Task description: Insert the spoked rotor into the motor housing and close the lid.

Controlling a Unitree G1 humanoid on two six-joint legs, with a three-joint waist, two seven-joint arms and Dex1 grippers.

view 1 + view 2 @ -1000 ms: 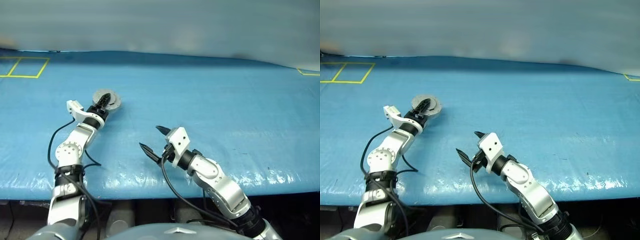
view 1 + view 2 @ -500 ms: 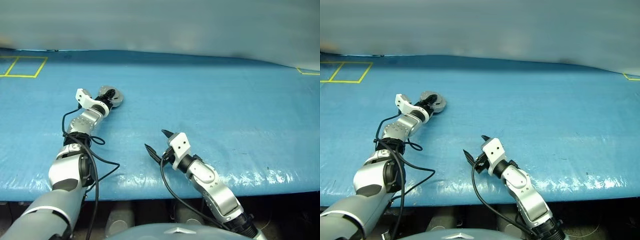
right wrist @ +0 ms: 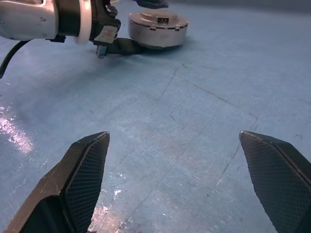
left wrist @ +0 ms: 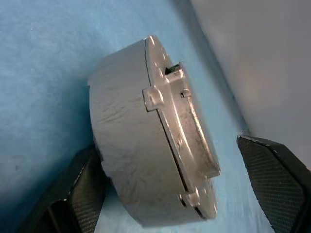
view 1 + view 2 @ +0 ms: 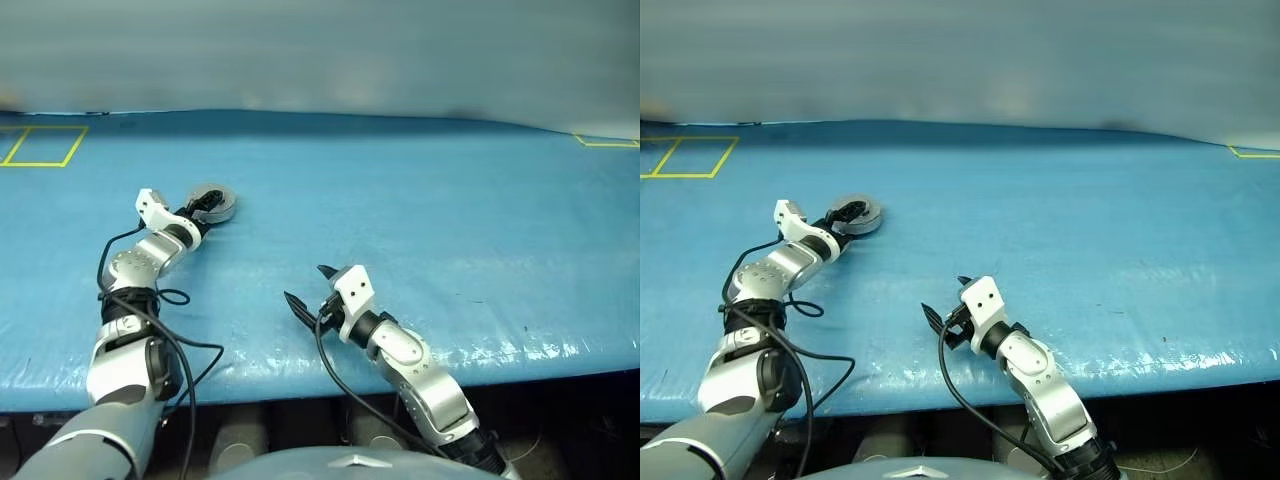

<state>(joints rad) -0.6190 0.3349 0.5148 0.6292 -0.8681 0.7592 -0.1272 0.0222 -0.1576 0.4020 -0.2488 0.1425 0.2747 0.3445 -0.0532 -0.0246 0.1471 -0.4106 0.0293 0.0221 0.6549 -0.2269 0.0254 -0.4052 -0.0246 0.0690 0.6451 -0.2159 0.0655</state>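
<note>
A wide table covered in a blue sheet (image 5: 430, 200) runs across the whole room in front of the robot, with yellow tape squares (image 5: 45, 145) marked out at its far left corner and another bit of yellow tape (image 5: 605, 141) at the far right corner. Along the near edge the sheet shines where the light catches it.

The right arm reaches in over the near edge, roughly at the middle of the table. Its gripper, the right gripper (image 5: 308, 288), hangs just above the sheet with its two black fingers spread wide and nothing between them.

The left arm stretches out toward the far left part of the table, a black cable looping off it. The left gripper (image 5: 843, 216) sits right at the motor housing (image 5: 212, 203), jaws spread wide on either side of it. From the wrist camera one finger (image 4: 77, 194) lies against the housing's grey wall low down, while the other stands clear of it, so the housing is not clamped.

The motor housing is a short grey metal drum resting on the sheet, well in from the near edge and left of centre. The lid (image 4: 187, 141) lies shut flat on top of it, a small tab showing at its rim.
</note>
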